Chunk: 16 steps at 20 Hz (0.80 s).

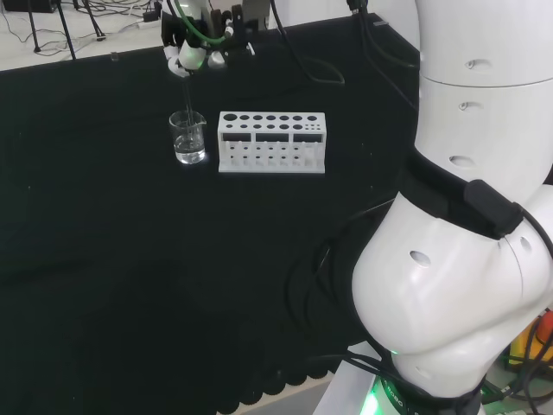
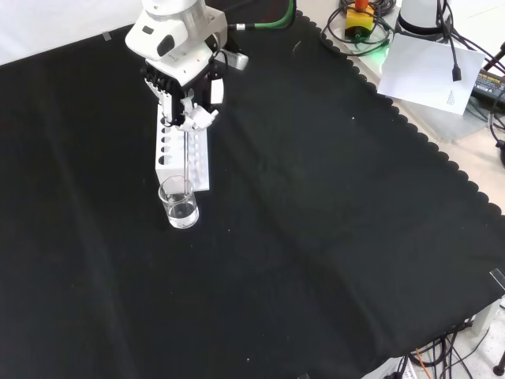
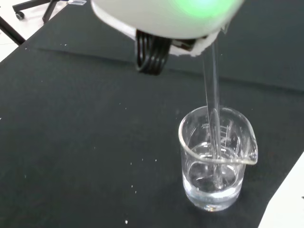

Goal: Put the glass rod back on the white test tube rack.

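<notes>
A thin glass rod (image 3: 213, 109) hangs from my hand (image 2: 188, 99), whose fingers are curled round its top. Its lower end stands in the clear liquid of a small glass beaker (image 3: 216, 164). In the head view the hand (image 1: 194, 54) hovers above the beaker (image 1: 188, 138), with the rod (image 1: 187, 99) running straight down into it. The white test tube rack (image 1: 272, 143) stands just right of the beaker in that view. Seen from the front, the rack (image 2: 180, 154) lies right behind the beaker (image 2: 180, 207), under the hand.
The arm's white links (image 1: 467, 216) take up the right of the head view. Cables and a yellow device (image 2: 359, 20) lie beyond the cloth's scalloped edge at the front view's top right. Black cloth (image 2: 331, 237) spreads wide around the ware.
</notes>
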Motion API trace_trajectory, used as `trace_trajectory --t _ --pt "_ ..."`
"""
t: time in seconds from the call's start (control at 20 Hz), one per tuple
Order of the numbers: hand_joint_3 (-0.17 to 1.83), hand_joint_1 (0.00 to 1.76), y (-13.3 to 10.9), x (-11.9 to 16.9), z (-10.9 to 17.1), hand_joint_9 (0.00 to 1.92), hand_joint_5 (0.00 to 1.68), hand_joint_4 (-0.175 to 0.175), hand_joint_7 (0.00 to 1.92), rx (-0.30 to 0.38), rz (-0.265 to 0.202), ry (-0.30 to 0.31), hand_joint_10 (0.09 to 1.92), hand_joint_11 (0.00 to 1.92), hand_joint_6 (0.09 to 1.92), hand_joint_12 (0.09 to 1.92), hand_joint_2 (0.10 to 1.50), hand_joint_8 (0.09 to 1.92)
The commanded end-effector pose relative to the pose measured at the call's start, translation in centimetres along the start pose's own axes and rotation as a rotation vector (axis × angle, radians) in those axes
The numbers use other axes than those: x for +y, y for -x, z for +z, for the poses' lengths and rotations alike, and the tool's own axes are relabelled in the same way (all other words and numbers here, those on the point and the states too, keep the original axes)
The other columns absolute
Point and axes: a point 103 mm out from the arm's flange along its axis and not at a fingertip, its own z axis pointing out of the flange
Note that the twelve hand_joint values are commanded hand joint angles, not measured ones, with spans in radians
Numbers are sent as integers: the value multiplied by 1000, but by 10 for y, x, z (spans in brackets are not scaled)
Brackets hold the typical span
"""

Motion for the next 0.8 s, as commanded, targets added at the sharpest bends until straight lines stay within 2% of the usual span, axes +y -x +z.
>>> trace_trajectory --t 0.05,0.35,0.6,0.65,0.8 --pt "838 1220 1 3 -54 1814 1213 -175 1524 11 12 93 882 1768 850 753 591 1121" --pt "838 1220 11 -19 -88 1814 1214 -175 1524 13 14 138 882 1768 850 753 590 1121" --pt "838 1221 29 -36 -102 1814 1213 -175 1524 9 52 155 882 1768 850 753 590 1121" --pt "838 1221 31 -38 -104 1814 1213 -175 1524 5 43 160 882 1768 850 753 591 1121" --pt "838 1221 43 -46 -109 1815 1213 -175 1524 0 74 167 882 1768 850 753 591 1121"
